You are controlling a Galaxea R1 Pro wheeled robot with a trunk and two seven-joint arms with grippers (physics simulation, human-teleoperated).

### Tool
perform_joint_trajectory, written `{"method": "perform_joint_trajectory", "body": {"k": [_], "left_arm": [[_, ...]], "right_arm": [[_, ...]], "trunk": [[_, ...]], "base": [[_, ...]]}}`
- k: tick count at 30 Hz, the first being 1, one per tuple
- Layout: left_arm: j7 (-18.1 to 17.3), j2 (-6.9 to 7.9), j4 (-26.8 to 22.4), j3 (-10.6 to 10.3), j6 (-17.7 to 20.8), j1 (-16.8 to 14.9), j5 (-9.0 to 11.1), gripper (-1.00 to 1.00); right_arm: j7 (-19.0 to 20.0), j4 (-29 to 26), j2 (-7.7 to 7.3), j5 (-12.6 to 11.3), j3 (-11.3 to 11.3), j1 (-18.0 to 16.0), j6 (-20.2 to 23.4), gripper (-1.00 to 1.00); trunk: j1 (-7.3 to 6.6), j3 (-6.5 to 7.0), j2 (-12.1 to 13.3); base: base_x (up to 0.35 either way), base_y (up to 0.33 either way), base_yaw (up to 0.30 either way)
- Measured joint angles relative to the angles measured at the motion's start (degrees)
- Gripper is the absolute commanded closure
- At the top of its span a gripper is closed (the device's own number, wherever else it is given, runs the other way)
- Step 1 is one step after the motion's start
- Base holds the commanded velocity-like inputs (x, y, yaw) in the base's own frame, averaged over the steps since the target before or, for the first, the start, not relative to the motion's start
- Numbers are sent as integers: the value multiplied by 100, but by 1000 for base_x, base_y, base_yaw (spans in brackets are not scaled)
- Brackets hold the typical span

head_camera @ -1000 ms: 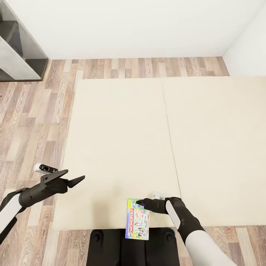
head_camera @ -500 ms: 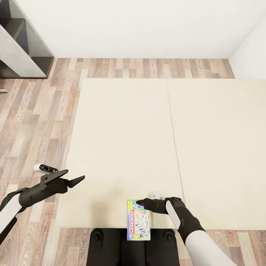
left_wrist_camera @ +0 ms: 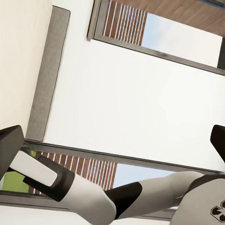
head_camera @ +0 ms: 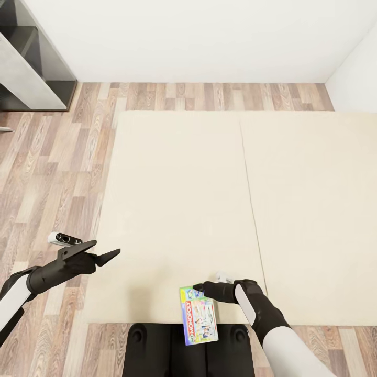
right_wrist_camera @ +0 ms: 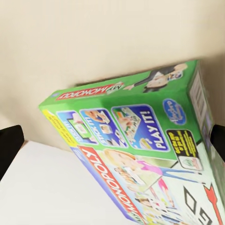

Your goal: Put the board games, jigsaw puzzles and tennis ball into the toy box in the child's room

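Note:
A green Monopoly board game hangs past the near edge of the cream bed, above my base. My right gripper is open over the box's far end. In the right wrist view the board game spans the gap between both fingertips, printed face towards the camera. My left gripper hovers open and empty over the bed's left edge, well left of the box. The toy box, puzzles, ball and other games are out of view.
Wooden floor runs along the left and far sides of the bed. A grey shelf unit stands at the far left against the white wall. My dark base sits at the bed's near edge. The left wrist view looks at a windowed wall.
The whole picture has slid a little as the camera moved, so the bed sits further right. The board game has tilted slightly and dropped a touch. Both arms keep their poses.

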Motion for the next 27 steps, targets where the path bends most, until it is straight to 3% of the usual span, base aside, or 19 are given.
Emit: {"method": "perform_joint_trajectory", "body": {"k": [27], "left_arm": [[0,0,0,0,0,0,5,-100]], "right_arm": [[-442,199,-79,5,7,78,6,-100]], "trunk": [[0,0,0]], "base": [[0,1,0]]}}
